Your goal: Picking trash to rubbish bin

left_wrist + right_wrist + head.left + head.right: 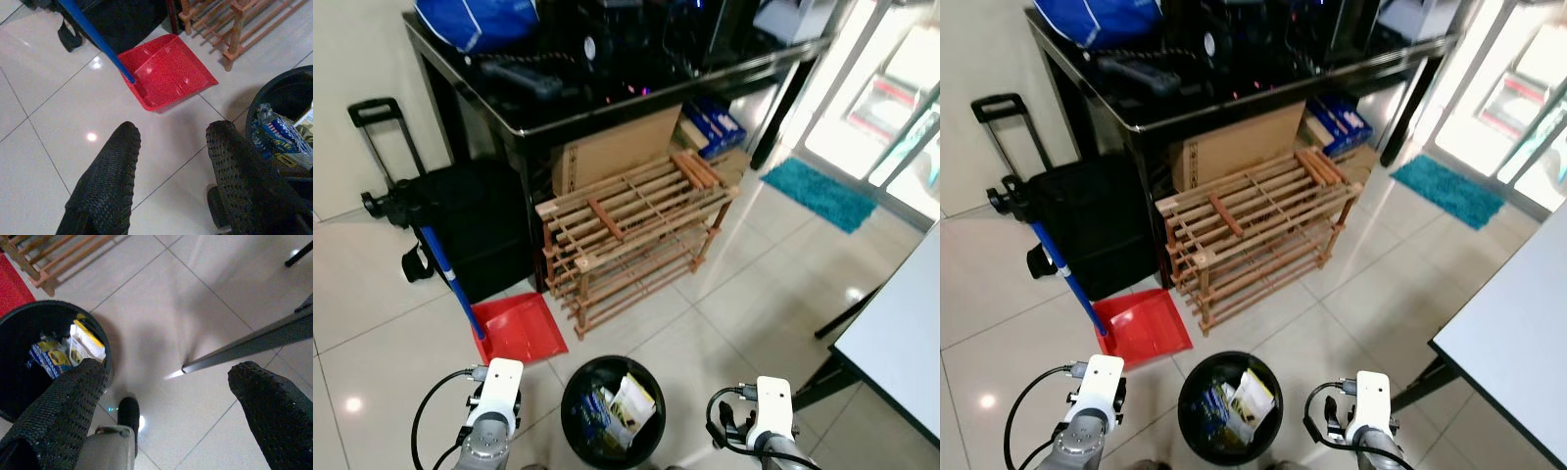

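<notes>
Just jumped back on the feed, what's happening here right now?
The robot stands over the black rubbish bin, which already holds crumpled wrappers. The left gripper and right gripper both hang open and empty on either side of it. A red dustpan with a blue handle lies on the tiles beside a wooden rack.

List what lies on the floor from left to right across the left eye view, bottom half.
Left gripper → red dustpan → black rubbish bin → right gripper → white table.
</notes>
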Tool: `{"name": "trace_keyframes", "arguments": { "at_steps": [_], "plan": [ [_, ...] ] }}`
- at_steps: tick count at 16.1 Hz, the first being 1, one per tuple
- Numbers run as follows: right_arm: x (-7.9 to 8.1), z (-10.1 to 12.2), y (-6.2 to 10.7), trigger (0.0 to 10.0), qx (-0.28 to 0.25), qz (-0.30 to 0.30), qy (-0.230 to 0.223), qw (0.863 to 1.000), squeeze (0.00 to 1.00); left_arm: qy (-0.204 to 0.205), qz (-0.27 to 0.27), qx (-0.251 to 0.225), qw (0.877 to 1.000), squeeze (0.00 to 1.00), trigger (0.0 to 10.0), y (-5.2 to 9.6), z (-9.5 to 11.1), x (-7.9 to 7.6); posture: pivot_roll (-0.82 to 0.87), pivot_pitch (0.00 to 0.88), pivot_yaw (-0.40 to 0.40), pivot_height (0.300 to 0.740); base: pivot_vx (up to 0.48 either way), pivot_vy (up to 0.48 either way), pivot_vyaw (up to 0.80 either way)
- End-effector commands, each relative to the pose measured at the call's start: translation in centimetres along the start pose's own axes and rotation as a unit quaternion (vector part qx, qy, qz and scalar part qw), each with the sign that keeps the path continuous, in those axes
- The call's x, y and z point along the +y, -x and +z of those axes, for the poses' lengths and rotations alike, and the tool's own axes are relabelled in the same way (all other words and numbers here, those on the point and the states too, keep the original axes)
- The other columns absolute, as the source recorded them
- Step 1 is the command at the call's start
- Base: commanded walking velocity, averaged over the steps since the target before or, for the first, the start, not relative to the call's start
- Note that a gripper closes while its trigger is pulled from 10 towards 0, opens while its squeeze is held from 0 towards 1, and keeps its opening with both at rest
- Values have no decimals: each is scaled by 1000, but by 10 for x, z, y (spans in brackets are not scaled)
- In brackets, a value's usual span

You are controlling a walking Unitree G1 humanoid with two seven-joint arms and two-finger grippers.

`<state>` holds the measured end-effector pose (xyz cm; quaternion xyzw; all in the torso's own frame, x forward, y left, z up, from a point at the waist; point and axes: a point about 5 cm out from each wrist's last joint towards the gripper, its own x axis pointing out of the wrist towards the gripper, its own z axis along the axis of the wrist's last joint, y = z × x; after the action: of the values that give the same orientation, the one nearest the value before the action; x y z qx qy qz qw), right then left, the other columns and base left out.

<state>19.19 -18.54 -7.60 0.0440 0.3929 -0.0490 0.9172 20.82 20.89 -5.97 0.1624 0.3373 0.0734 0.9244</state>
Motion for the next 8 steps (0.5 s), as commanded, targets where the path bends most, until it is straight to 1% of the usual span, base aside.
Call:
{"name": "trace_keyframes", "arguments": {
  "at_steps": [1,5,8],
  "plan": [
    [-4,0,0,10000,4,-5,-9,1000,0,-1,4,20,1000,0,10000,2,-7,-2,-24,17,-111,740,0,0,0],
    [-2,0,-1,10000,6,-5,-11,1000,0,-14,2,50,999,0,10000,6,-20,-3,-28,3,-108,740,0,0,0],
    [-3,1,-1,10000,7,-5,-11,1000,0,-15,-3,48,999,0,10000,7,-21,-4,-22,0,-112,740,0,0,0]
  ]
}}
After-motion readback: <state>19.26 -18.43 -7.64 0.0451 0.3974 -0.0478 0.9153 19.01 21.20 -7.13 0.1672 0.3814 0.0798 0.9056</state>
